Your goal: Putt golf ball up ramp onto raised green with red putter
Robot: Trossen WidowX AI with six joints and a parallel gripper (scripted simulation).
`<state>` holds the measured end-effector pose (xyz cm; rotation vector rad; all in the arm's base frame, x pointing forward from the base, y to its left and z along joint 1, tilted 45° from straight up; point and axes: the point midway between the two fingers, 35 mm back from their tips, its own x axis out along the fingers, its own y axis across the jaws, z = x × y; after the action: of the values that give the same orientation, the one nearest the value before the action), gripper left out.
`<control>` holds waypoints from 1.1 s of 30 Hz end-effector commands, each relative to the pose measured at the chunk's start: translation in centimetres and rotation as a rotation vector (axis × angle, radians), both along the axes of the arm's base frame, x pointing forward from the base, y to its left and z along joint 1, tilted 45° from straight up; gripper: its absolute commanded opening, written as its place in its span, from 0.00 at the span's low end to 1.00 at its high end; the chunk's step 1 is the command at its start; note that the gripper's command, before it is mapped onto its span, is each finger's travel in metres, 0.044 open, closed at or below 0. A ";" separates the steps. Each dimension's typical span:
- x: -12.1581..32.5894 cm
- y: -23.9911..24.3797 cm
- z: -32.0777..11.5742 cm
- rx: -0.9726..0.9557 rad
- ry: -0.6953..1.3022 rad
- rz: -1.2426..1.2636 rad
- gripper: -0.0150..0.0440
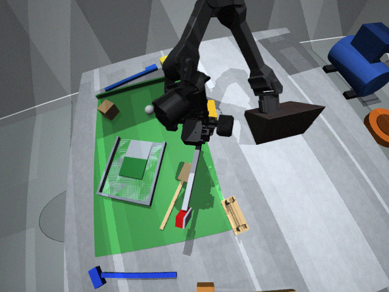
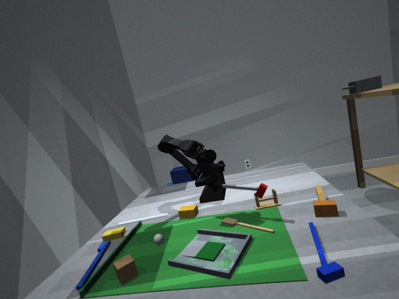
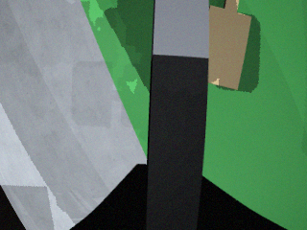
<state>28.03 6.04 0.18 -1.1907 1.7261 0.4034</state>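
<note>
My gripper (image 3: pixel 161 174) is shut on the black grip of the red putter (image 1: pixel 180 219) (image 2: pixel 261 190) (image 3: pixel 177 115). The putter is held above the green mat (image 1: pixel 125 238) (image 2: pixel 277 266), its grey shaft slanting away from the fingers and its red head at the far end. The fingertips are partly hidden in the top and exterior views. The white golf ball (image 1: pixel 149 109) (image 2: pixel 158 238) lies on the mat, apart from the putter. The light ramp (image 1: pixel 139 148) leads to the raised green (image 1: pixel 134 168) (image 2: pixel 211 250) inside grey rails (image 1: pixel 158 174) (image 2: pixel 240 255).
A wooden mallet (image 1: pixel 171 205) (image 2: pixel 254 227) lies on the mat below the putter. The empty wooden rack (image 1: pixel 243 227) (image 2: pixel 274 204) stands by the mat's edge. A brown block (image 1: pixel 108 109) (image 2: pixel 125 269) and a green wall (image 1: pixel 128 87) (image 2: pixel 111 258) are near the ball. A blue mallet (image 1: pixel 138 275) (image 2: pixel 330 271) lies beyond the mat.
</note>
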 end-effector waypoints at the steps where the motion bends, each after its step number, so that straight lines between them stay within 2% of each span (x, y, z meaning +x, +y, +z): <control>1: 0.2 -1.7 2.3 -0.021 -0.102 -0.131 0.25; 16: -1.5 -8.7 9.7 -0.129 -0.465 -0.631 0.25; 33: -7.1 -15.6 17.0 -0.267 -0.900 -1.161 0.25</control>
<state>22.11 -8.58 15.96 -0.3209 1.4173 -0.8484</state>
